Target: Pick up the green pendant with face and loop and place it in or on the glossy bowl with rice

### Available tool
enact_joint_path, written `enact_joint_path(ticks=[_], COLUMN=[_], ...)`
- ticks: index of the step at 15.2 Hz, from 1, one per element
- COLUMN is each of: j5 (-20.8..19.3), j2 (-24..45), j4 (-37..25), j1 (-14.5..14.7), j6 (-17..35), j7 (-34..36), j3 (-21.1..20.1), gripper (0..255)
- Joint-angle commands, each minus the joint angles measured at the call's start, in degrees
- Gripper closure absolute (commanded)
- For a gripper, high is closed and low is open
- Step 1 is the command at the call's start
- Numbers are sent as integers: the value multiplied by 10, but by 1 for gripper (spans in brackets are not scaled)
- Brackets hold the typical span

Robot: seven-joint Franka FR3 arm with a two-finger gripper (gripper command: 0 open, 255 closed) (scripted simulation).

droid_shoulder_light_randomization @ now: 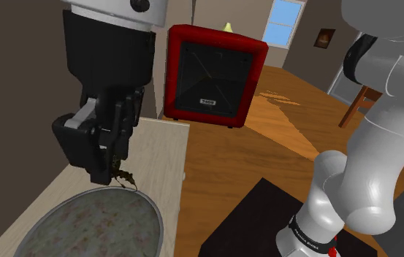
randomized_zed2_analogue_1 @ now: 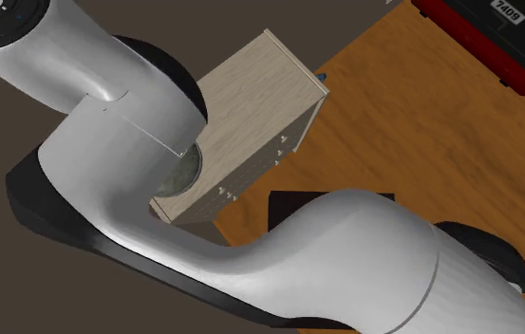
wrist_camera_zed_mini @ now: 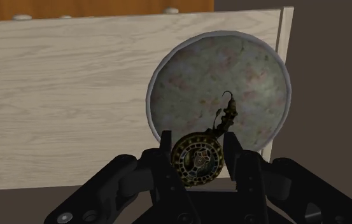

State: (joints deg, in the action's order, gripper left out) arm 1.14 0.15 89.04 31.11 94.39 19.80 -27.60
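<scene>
Pick complete; placement pending.
The gripper is pinching the pendant over the bowl's rim, apparently hanging clear of it; release is awaiting.

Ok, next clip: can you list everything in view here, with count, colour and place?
pendant: one, dark green and gold, clasped in the pincer over the bowl's rim
bowl: one, mottled grey-green, on the cabinet top
cabinet: one, light wood, beside the stand
box: one, red frame, black face, on the floor beyond the cabinet
floor: orange-brown wood
window: one, blue, far wall
stand: one, black
arm: one, white
pincer: one, black, shut on the pendant
</scene>
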Motion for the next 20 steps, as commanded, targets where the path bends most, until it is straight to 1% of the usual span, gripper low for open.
enact_joint_path(ticks=[1, 16, 20], j5=[-25, -12, -12], j2=[41, 17, 17], j4=[-46, 97, 97], j1=[23, 18, 18], j6=[-9, 113, 113], j7=[46, 37, 37], j3=[-23, -17, -17], gripper=[255, 255, 255])
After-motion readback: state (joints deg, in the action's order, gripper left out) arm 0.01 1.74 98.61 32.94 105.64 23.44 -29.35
